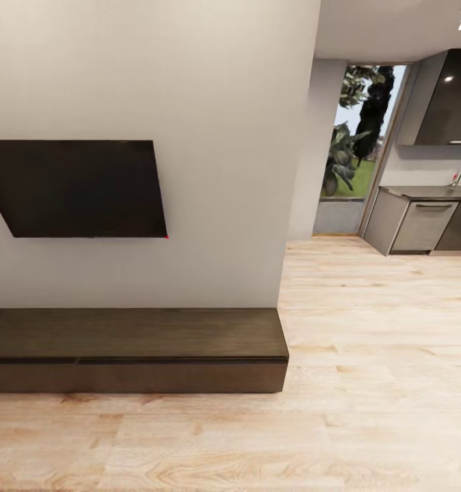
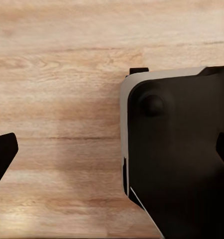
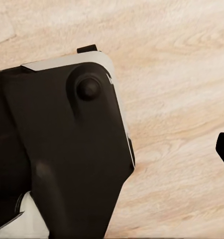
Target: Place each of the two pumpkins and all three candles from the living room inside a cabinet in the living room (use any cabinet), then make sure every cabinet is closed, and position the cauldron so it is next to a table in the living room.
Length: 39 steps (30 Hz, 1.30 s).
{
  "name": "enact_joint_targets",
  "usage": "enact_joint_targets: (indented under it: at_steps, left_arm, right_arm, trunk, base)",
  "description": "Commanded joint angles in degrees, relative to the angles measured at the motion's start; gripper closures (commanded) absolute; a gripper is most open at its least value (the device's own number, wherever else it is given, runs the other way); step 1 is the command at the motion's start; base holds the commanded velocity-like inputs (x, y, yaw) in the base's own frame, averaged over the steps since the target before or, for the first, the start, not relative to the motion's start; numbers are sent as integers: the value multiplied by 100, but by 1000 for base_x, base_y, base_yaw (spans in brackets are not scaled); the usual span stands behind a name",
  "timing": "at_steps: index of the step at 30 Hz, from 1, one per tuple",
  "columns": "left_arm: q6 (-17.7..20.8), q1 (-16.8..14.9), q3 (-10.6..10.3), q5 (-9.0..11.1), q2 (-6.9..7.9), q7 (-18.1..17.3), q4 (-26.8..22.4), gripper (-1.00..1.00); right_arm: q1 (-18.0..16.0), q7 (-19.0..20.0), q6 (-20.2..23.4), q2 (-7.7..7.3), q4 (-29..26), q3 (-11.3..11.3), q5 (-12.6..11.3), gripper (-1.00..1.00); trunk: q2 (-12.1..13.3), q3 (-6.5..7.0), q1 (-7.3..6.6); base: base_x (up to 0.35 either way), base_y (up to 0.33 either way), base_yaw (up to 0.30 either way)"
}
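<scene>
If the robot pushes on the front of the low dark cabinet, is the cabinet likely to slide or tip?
Probably neither. The cabinet is long and low and sits flat on the wood floor, so tipping seems unlikely. It backs against the wall, so a frontal push should hardly move it.

Cabinet, television cut off at left edge.

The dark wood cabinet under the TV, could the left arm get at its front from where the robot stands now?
Probably not. The cabinet sits across a stretch of wood floor, fronts shut, and the left wrist view looks down at floor beside the robot's base.
</scene>
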Motion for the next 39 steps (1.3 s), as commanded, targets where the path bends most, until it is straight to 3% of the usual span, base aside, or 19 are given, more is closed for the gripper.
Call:
enact_joint_targets:
  at_steps: [1, 16, 22, 30, 39]
  left_arm:
    - [9, -1, -57, 30, 3, 5, -11, -100]
    - [9, -7, -39, 65, 15, -32, -22, -100]
    - [-2, -9, -32, 65, 24, -33, -23, -100]
    - [-4, -9, -36, 62, 19, -33, -23, -100]
    - [-6, -9, -29, 61, 25, -33, -23, -100]
  right_arm:
    - [-9, 30, -33, 2, 27, 48, -54, -100]
    - [-9, 104, -4, -25, 38, 43, -33, -100]
    - [-2, 159, -49, 48, 34, 57, -14, -100]
    - [0, 145, -78, -81, 39, 77, -10, -100]
    - [0, 142, -82, -105, 33, 74, -10, -100]
  trunk:
    - [-12, -12, 3]
    - [-12, -12, 3]
    - [-12, -12, 3]
    - [-12, -12, 3]
    - [-12, -12, 3]
  base:
    - [0, 0, 0]
    - [0, 0, 0]
    - [0, 0, 0]
    - [0, 0, 0]
    - [0, 0, 0]
